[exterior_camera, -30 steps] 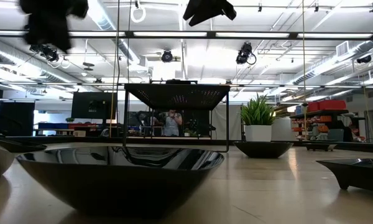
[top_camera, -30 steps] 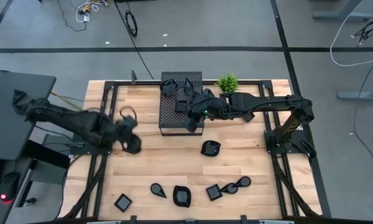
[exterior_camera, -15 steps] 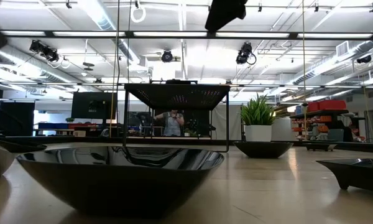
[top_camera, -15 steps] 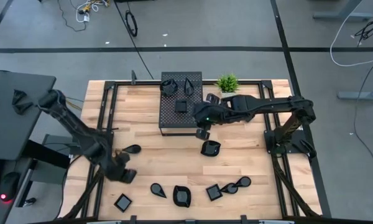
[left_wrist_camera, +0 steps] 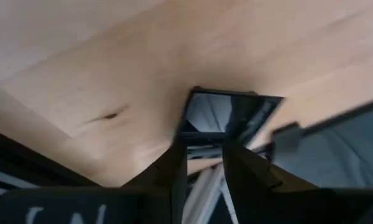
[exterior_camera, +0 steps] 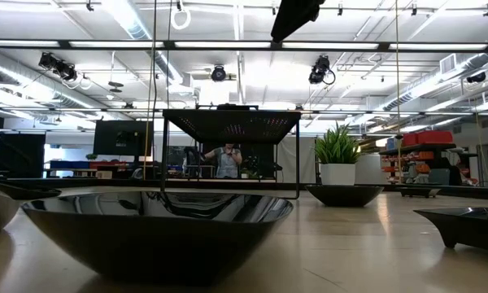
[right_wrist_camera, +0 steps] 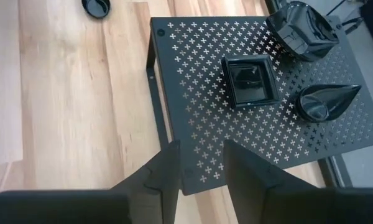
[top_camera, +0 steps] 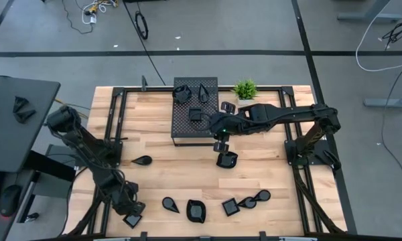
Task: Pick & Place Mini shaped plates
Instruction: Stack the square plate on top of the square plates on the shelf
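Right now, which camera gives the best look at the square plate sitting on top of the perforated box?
The right wrist view: the square plate sits near its centre, rim and hollow clear, on the perforated box. The high view shows it small beside the right arm. The low and left wrist views do not show it.

Both arms read matte black from above, chunky jointed links on slim tubes. The right arm [top_camera: 275,115] carries a tiny green light near its wrist housing and rises from a black base bracket at the table's edge. The left arm [top_camera: 87,150] shows rounded black joint housings, bulkiest at the shoulder. Each wrist camera looks past two flat, dark, blade-like fingers: the left gripper [left_wrist_camera: 204,163], with white lettering, and the right gripper [right_wrist_camera: 202,163], plain and unmarked.
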Action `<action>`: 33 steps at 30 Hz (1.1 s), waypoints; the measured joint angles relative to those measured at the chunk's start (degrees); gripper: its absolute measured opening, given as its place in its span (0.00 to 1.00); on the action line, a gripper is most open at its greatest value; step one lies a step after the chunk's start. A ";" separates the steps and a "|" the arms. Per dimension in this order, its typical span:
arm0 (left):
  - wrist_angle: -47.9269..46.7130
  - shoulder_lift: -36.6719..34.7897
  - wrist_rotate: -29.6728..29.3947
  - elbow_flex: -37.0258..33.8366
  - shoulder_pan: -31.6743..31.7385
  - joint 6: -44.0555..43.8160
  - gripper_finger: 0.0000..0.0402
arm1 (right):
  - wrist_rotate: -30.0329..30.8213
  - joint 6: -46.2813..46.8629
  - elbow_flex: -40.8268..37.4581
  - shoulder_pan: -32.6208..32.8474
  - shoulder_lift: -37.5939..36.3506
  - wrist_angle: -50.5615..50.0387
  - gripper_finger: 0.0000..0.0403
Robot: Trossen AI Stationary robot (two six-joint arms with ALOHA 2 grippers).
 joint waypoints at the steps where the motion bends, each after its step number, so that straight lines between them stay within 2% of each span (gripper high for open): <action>1: 0.34 0.99 0.90 0.00 -0.05 0.00 0.28 | 0.00 -0.40 0.00 0.00 0.00 0.00 0.30; 5: 0.60 3.96 2.11 0.02 -0.25 -0.02 0.33 | 0.00 -0.82 0.00 0.00 -0.02 0.02 0.30; 11: 0.54 5.43 0.61 0.00 -0.27 -0.04 0.35 | 0.00 -0.90 0.00 -0.07 -0.02 0.10 0.30; 15: 0.64 5.43 0.06 0.00 -0.27 0.05 0.29 | 0.00 -0.82 0.00 -0.09 -0.02 0.17 0.30; 24: 4.75 5.19 0.37 0.00 -0.23 0.21 0.03 | 0.00 -0.84 0.00 -0.09 -0.02 0.35 0.30; 27: 8.28 4.66 0.42 0.02 0.09 0.07 0.02 | -0.02 -3.24 0.00 -0.09 -0.54 -2.19 0.30; 33: 3.81 0.99 0.51 4.39 4.25 2.62 0.01 | 1.96 -5.06 0.00 -0.94 -4.07 -7.75 0.30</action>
